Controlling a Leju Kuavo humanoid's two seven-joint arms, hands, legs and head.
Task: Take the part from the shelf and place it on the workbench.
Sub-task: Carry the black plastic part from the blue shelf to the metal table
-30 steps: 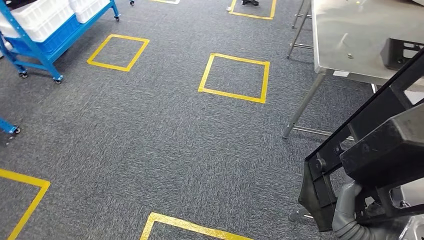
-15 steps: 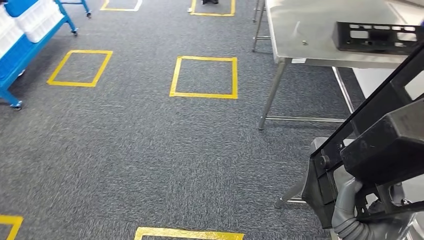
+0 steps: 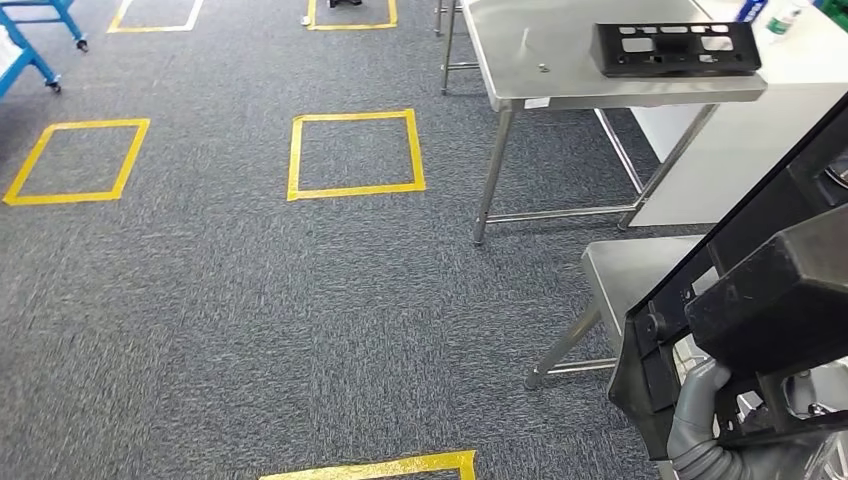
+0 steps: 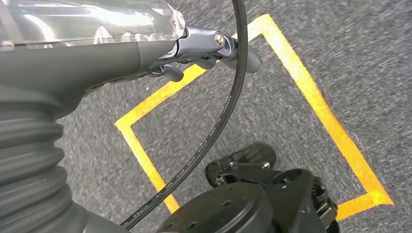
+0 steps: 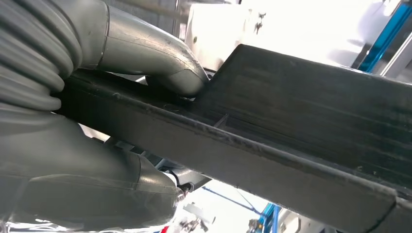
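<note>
My right hand (image 3: 698,425) grips a long black plastic part (image 3: 770,290) at the lower right of the head view; the part slants up toward the right edge. In the right wrist view the grey thumb (image 5: 160,63) and fingers clamp around the part's dark rail (image 5: 291,121). The steel workbench (image 3: 545,65) stands ahead at the upper right, some way off, with another black perforated part (image 3: 675,48) lying near its front edge. My left hand (image 4: 209,46) hangs over the carpet and holds nothing, its fingers loosely out.
A low steel table (image 3: 630,265) stands just in front of my right side. A white cabinet (image 3: 720,150) with a bottle (image 3: 785,22) is behind the workbench. Yellow tape squares (image 3: 352,155) mark the grey carpet. A blue cart (image 3: 30,50) is far left.
The camera has swung to the right: the workbench and tape squares slid left and the whole bench came into view. The black part stays held in my right hand.
</note>
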